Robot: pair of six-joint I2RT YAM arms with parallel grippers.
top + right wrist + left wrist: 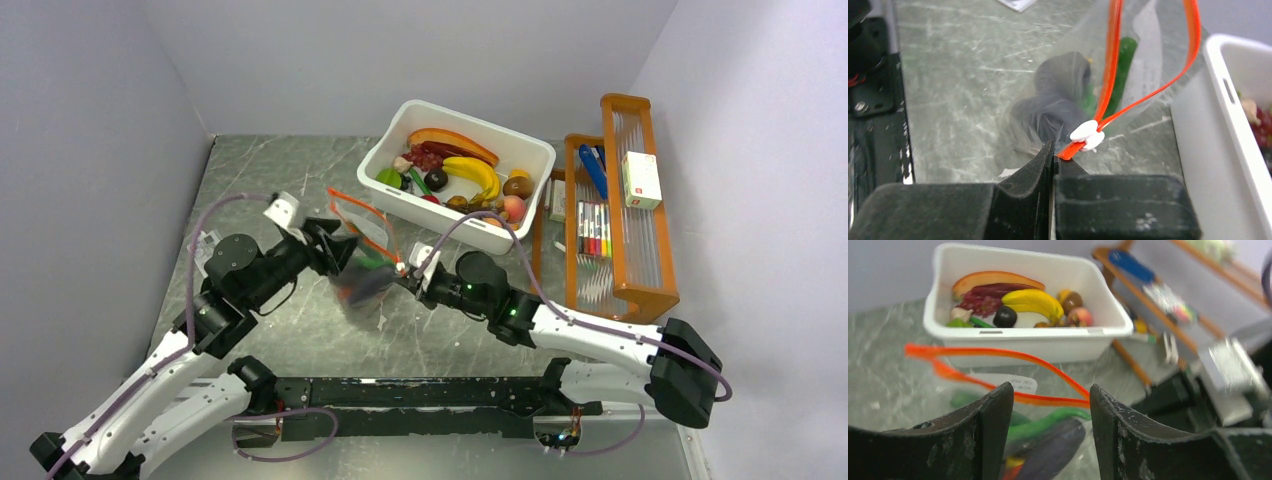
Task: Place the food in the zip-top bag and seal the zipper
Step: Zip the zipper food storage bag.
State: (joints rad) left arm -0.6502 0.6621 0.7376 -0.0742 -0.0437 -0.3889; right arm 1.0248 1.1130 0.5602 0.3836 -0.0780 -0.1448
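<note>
Orange-red plastic, the thin straight zipper strip (1109, 75) along the mouth of the clear crinkly zip-top bag (360, 240), is what worries me from where I stand. Its two halves gape apart in a wide loop, so the mouth is open. The bag hangs between the two arms over the grey marbled desk (300, 340), just beside the white rectangular plastic tub (450, 228). Whether its bottom touches the desk I cannot tell. Inside lie a dark purple toy vegetable (1053, 450) and a long green one (1048, 422). More toy food, a yellow banana (475, 172) among it, sits in the tub.

The right jaws are clenched on the very tip of the strip, right by the small white slider (1087, 134). The left jaws stand apart, grasping nothing, with the bag's mouth just beyond them.

So the whole load seems to hang from one narrow pinch. I judge the toys' weight could drag the strip out of that grip, and the bag would drop and spill through the open mouth. If the slider is drawn along now, nothing anchors the far end, so the bag would likely just swing or bunch, perhaps against the tub wall. And if the left jaws close carelessly, they may catch only one lip, or film and a toy together, leaving the seal crooked.
</note>
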